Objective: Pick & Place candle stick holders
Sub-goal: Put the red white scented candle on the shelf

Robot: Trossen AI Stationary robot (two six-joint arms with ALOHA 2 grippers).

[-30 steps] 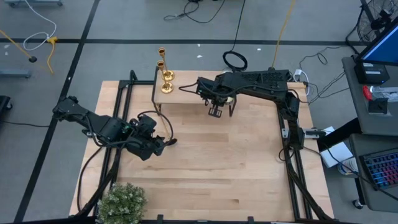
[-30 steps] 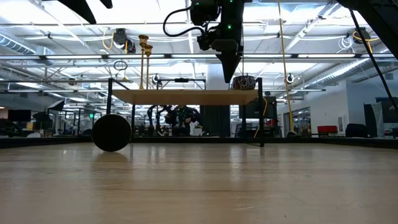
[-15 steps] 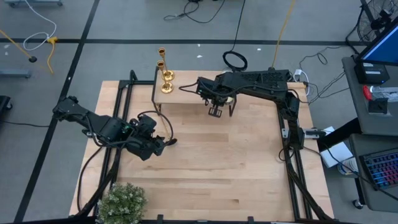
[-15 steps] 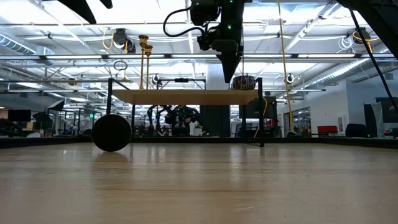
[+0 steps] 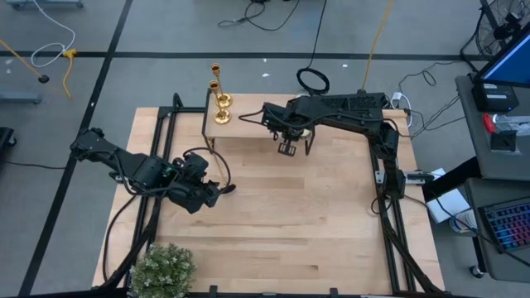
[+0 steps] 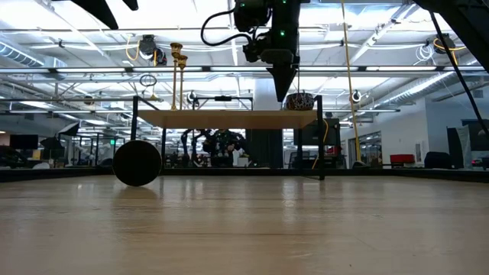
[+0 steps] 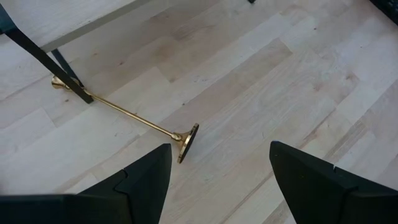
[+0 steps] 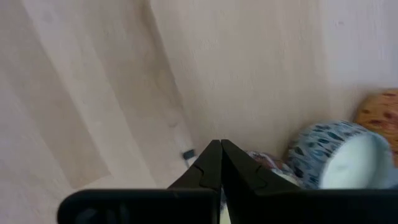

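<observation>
A fallen gold holder (image 7: 124,115) lies flat on the table (image 5: 331,232), ahead of the left gripper (image 7: 217,180), whose fingers (image 7: 314,180) stand wide apart and hold nothing. Its stem runs from the round base, the end nearer the gripper, back under the shelf (image 5: 248,132) to a shelf leg. Two more holders (image 5: 220,98) stand upright at the shelf's left end. The right gripper (image 5: 286,148), fingers pressed together and empty, hangs over the shelf's right end beside a patterned bowl (image 8: 339,155). The left arm is likely nearer. No writing is legible.
</observation>
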